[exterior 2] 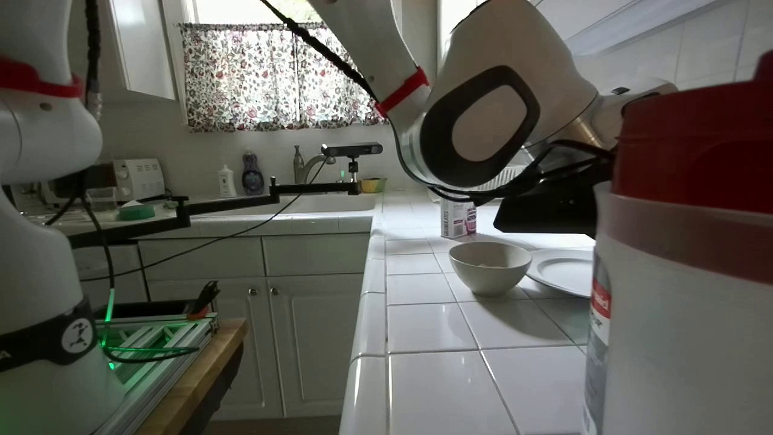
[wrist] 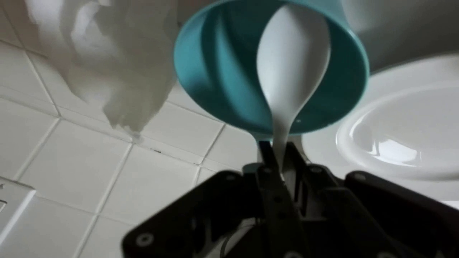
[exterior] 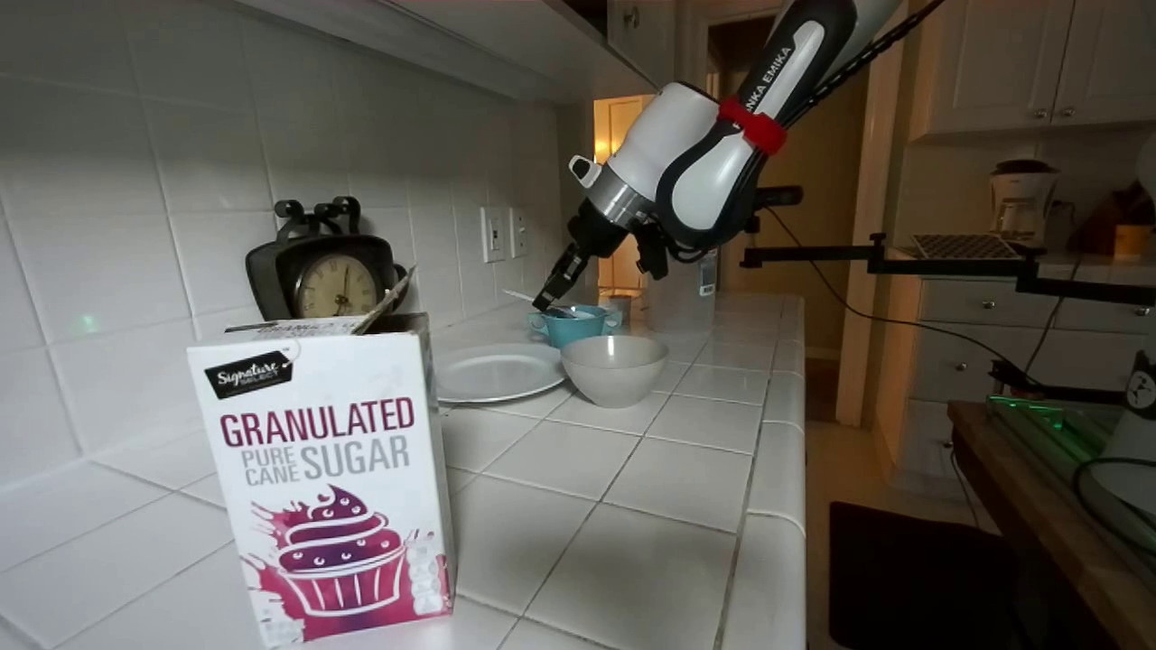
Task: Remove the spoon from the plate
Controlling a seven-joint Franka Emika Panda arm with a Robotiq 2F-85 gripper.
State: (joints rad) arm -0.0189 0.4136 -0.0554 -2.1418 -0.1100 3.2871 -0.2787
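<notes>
The white spoon point(wrist: 292, 57) shows in the wrist view with its bowl end over the inside of a blue two-handled bowl point(wrist: 222, 77). Whether it touches the blue bowl I cannot tell. My gripper point(wrist: 280, 147) has its fingertips closed on both sides of the spoon's handle. In an exterior view my gripper point(exterior: 544, 302) is low at the blue bowl point(exterior: 576, 330), and the spoon handle point(exterior: 517, 295) sticks out toward the wall. The wide white plate point(exterior: 506, 375) lies flat beside the blue bowl; it also shows in an exterior view point(exterior 2: 561, 269) and the wrist view point(wrist: 412, 77).
A whitish bowl point(exterior: 614, 368) stands beside the plate and the blue bowl. A sugar box point(exterior: 325, 487) and a dark clock point(exterior: 330, 280) stand along the counter. A large red-lidded container point(exterior 2: 682, 338) hides my fingertips there. The tiled wall point(exterior: 406, 199) runs behind the plate.
</notes>
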